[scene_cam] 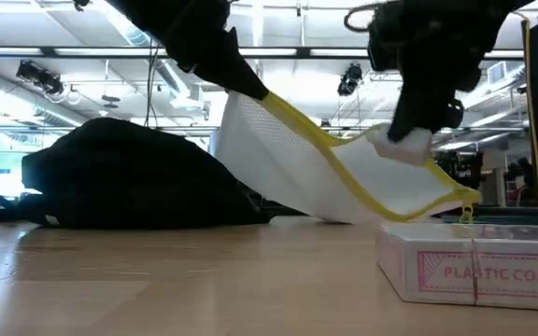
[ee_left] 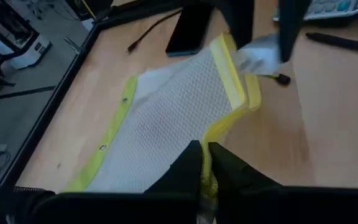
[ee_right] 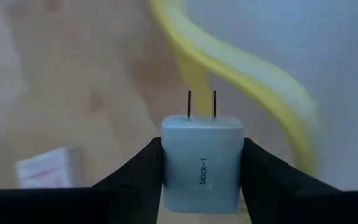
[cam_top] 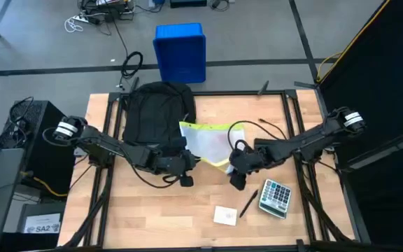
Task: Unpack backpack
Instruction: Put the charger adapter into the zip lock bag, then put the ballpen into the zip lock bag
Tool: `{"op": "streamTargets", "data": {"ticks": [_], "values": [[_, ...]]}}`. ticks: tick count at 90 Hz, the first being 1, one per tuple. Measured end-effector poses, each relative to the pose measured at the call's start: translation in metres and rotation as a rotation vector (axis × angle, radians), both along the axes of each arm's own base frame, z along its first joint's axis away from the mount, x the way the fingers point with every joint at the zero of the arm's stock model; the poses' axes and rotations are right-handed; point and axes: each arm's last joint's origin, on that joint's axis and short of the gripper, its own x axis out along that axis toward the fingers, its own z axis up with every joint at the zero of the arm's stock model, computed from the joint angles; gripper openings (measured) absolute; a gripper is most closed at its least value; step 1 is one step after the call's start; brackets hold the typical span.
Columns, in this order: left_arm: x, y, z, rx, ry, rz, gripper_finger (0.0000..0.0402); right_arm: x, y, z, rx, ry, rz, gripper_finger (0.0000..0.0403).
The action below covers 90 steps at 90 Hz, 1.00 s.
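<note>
White mesh pouch with yellow zip edging (cam_top: pixel 205 142) hanging lifted between the two arms, just beside the large black soft fabric backpack (cam_top: pixel 154 110) lying at the back left of the wooden desk (cam_top: pixel 152 210). Left claw (ee_left: pixel 204 163) pinching the pouch's yellow edge, clamped tight on it. Right claw (ee_right: pixel 201 163) gripping a small pale plug-in charger block with two metal prongs (ee_right: pixel 201 163), held at the pouch's open mouth. Likely risks: charger snagging on the zip edge and dragging the pouch, or the thin edge slipping from the left pinch and the pouch sagging. Both arms reaching low and inward toward the desk's middle, meeting just beside one another near a calculator (cam_top: pixel 275 197), a pen (cam_top: pixel 248 204) and a boxed card deck (cam_top: pixel 225 215).
</note>
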Motion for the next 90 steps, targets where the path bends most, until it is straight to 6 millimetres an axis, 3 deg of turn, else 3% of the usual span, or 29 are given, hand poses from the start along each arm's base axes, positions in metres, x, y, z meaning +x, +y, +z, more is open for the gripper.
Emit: {"op": "streamTargets", "data": {"ticks": [36, 50, 72, 90], "values": [[0.001, 0.0, 0.001, -0.003, -0.009, 0.001, 0.0, 0.018, -0.036, -0.031, -0.059, 0.103, -0.15, 0.0142], [0.0, 0.0, 0.001, -0.003, -0.009, 0.0, 0.0, 0.025, -0.051, -0.035, -0.131, 0.062, -0.284, 0.0144], [0.0, 0.0, 0.0, 0.0, 0.0, 0.001, 0.0, 0.027, -0.06, -0.034, -0.144, 0.039, -0.304, 0.0274], [0.0, 0.0, 0.0, 0.0, 0.003, 0.0, 0.0, 0.031, -0.052, -0.027, -0.128, 0.046, -0.181, 0.0323]]}}
